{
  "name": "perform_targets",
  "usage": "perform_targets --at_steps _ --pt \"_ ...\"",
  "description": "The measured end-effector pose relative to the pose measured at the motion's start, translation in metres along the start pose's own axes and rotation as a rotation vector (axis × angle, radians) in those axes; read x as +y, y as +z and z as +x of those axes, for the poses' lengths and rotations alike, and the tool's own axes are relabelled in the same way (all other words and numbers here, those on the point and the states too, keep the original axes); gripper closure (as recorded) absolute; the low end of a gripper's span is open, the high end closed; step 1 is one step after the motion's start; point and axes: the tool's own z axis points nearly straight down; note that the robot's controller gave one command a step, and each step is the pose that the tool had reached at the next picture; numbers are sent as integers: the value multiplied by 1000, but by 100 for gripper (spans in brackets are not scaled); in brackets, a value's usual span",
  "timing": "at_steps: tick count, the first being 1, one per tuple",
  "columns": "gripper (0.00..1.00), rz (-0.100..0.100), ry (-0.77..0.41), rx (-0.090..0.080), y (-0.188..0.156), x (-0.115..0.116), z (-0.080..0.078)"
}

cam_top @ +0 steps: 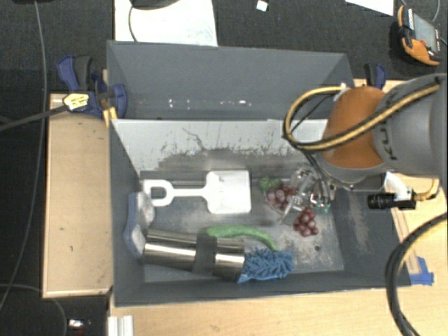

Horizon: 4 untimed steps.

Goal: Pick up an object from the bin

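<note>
Bin: the grey metal bin (224, 82) has sloped walls that funnel its loose contents onto the flat floor, so everything lies in the lower half of the camera view
Arm: the grey robot arm (413, 131), with an orange cover and looped cables at its wrist, reaches in from the right and bends down so that the tool points at the floor's right side
Cylinder: a shiny steel cylinder with a dark band round its middle (171, 247) lies on its side along the front wall, probably rolled there until the wall stopped it
Scoop: a flat white plastic scoop with a loop handle (227, 191) lies face down mid-floor, handle towards the left, well apart from the tool
Cloth: a blue fuzzy tuft of fabric (266, 264) rests against the cylinder's right end
Pod: a long green curved pod (241, 233) lies between the scoop and the cylinder, touching the cylinder's top edge
Grapes: a small bunch of dark red toy grapes (305, 222) sits right of the scoop, berries showing on both sides of the tool
Gripper: the gripper (308, 193) is low over the bunch; whether it is apart or together cannot be told, so no hold can be claimed
Judgement: the grapes look the likely pick, standing clear of the heap
</note>
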Motion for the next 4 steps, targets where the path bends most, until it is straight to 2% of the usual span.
perform_targets --at_steps 1,2,4 --pt "0 -6 -19 -16 29 -11 -21" --pt "100 -6 -11 -12 29 4 -14" --pt "100 -6 -13 -13 21 4 -14"
